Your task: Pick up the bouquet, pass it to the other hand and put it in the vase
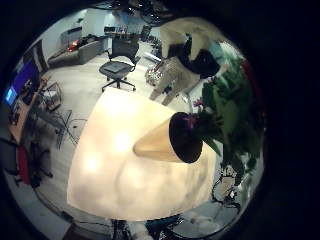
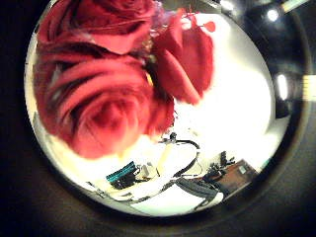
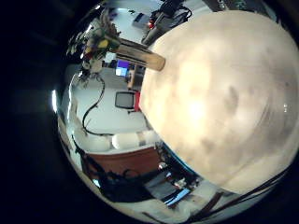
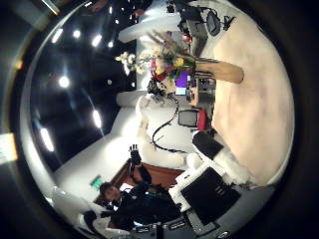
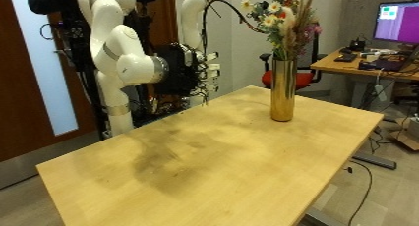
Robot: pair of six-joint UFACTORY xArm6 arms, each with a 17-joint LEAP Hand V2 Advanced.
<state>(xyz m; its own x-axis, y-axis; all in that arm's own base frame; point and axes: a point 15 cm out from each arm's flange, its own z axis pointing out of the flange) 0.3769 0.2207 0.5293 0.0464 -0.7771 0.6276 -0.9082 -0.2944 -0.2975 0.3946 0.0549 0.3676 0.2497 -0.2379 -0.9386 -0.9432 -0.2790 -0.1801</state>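
Observation:
In the outside view a tall gold vase (image 5: 281, 88) stands upright near the far edge of the wooden table (image 5: 197, 157). The bouquet (image 5: 281, 20) of yellow, white and purple flowers stands in it. The left little finger side palm view shows the vase (image 1: 165, 140) and bouquet (image 1: 232, 105). In the left thumb side palm view large blooms (image 2: 99, 89) fill much of the picture. The right palm views show the vase (image 3: 140, 56) (image 4: 219, 70) with its flowers (image 4: 159, 60).
A desk with a monitor (image 5: 387, 29) stands behind the vase side of the table, with a red chair (image 5: 305, 79) near it. A dark door (image 5: 27, 79) is behind the arms. Office chairs (image 1: 120, 60) stand on the floor past the table.

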